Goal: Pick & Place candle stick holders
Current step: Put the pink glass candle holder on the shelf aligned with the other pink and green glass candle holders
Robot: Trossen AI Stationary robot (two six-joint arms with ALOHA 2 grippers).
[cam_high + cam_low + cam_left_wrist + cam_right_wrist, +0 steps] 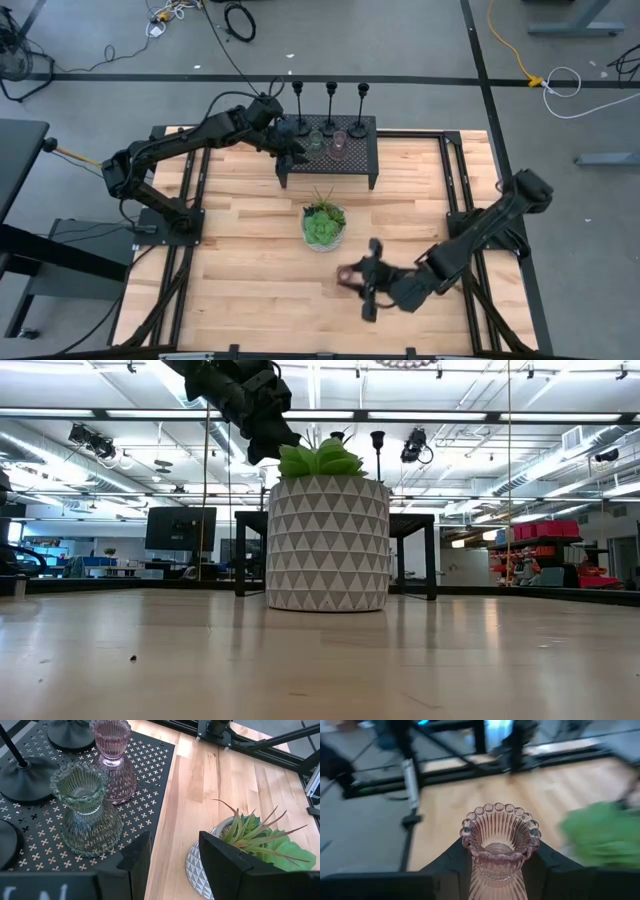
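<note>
I have the right claw (358, 282) high over the near part of the pale wooden plank worktop (250, 270), and its fingers are clamped on a pink ribbed glass cup with a beaded rim (499, 845); the right wrist view shows the cup upright between the two dark fingers. The left claw (172, 865) hovers at the near left edge of the black perforated metal rack (360, 160), its fingers apart and holding nothing.

As I judge it, the job is near its end. One cup is off the rack and in my grip, not yet set down. On the rack I can see a green ribbed glass cup (82, 810) and a second pink ribbed glass cup (112, 762) standing just beside each other. Three black slender candlesticks with round bases (330, 105) stand in a row along the far edge of the rack. So five pieces appear to be placed already, with only the cup in my grip left to set down.

A green leafy plant in a white-and-grey triangle-patterned pot (324, 224) sits mid-worktop between the rack and my right claw. The worktop is bordered by black frame rails, and cables trail over the grey floor beyond. The low view looks into a large lit room with ceiling light strips, monitors and red shelving in the distance.
</note>
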